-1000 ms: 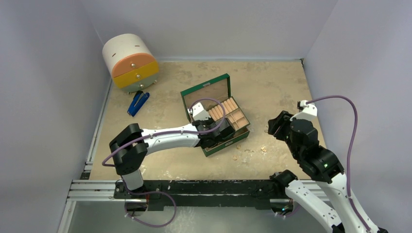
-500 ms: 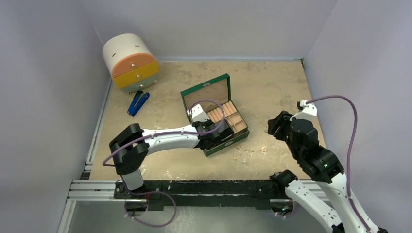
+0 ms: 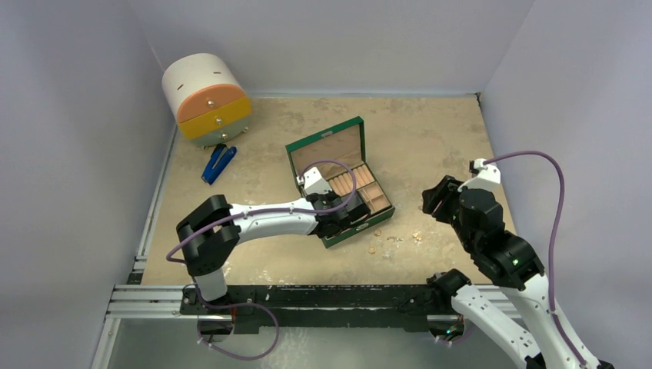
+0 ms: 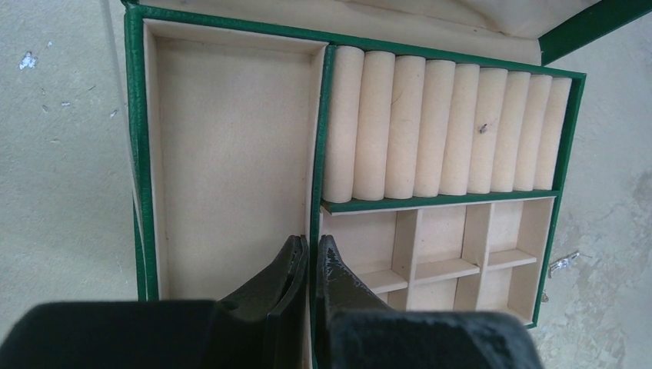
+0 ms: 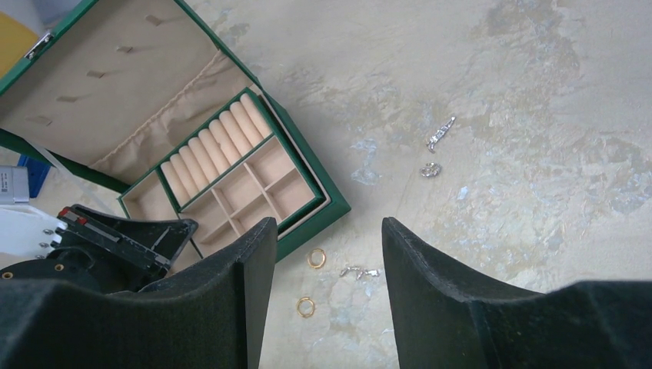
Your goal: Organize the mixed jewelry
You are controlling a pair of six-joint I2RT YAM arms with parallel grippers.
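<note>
Your left gripper (image 4: 309, 246) pinched closed above green box (image 4: 137, 154), tray's green divider between tips. Your right gripper (image 5: 329, 223) gapes, empty. Loose mixed jewelry (image 5: 316, 257) lies toward table's (image 5: 500, 92) near edge beside box; overhead view shows mere specks.

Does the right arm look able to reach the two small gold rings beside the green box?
Probably yes: the two small gold rings lie on bare tabletop beside the green box, and the open right tool faces them with nothing between.
</note>
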